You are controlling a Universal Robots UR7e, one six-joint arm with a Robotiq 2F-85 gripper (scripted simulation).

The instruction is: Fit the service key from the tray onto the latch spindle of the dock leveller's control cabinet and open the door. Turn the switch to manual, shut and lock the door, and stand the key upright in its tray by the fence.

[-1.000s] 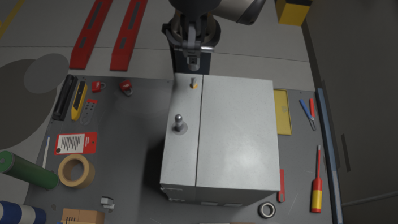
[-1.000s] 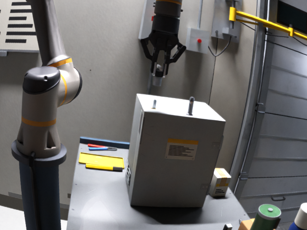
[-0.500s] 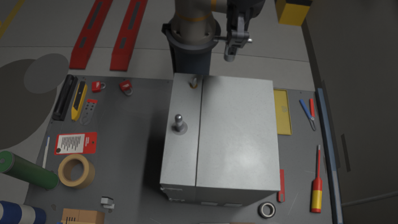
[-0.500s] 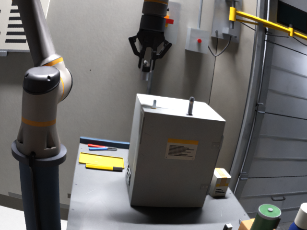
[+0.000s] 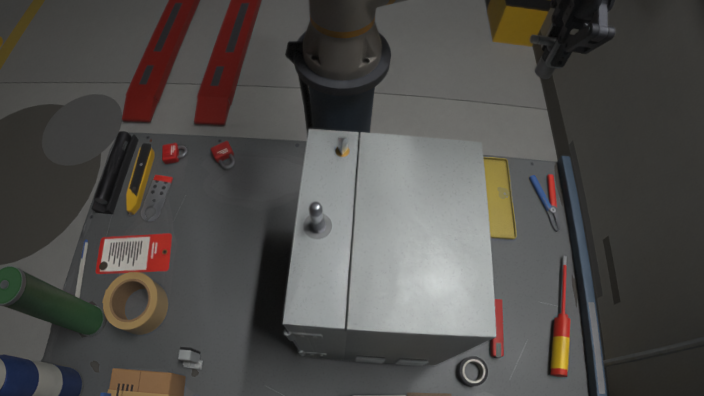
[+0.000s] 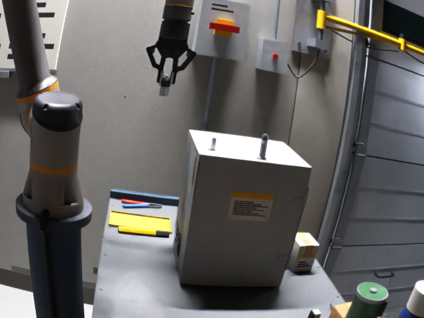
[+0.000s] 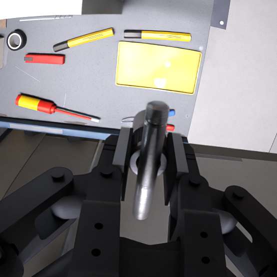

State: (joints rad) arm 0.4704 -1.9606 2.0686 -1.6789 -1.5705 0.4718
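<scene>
My gripper (image 6: 165, 80) (image 7: 149, 144) (image 5: 547, 62) hangs high in the air, well above the bench and over its fence side. The yellow key tray (image 5: 499, 197) (image 6: 140, 221) (image 7: 158, 67) lies empty below it, between the grey control cabinet (image 5: 390, 240) (image 6: 239, 208) and the blue fence (image 5: 577, 260) (image 7: 56, 128). The cabinet door is shut; the latch spindle (image 5: 342, 145) (image 6: 212, 143) and a taller grey handle (image 5: 316, 216) (image 6: 263, 146) stand on its upper face. The service key (image 6: 164, 87) (image 7: 149, 155), a dark metal cylinder, points down from the fingers. My gripper is closed and holds the service key.
The blue fence runs along the bench edge beside the tray. Near the tray lie blue-and-red pliers (image 5: 547, 200) (image 6: 140, 204), a red-and-yellow screwdriver (image 5: 561, 325) (image 7: 49, 107), a yellow marker (image 7: 157, 35) and a black tape ring (image 5: 472, 370). The robot's base column (image 5: 342, 75) (image 6: 53, 205) stands behind the cabinet.
</scene>
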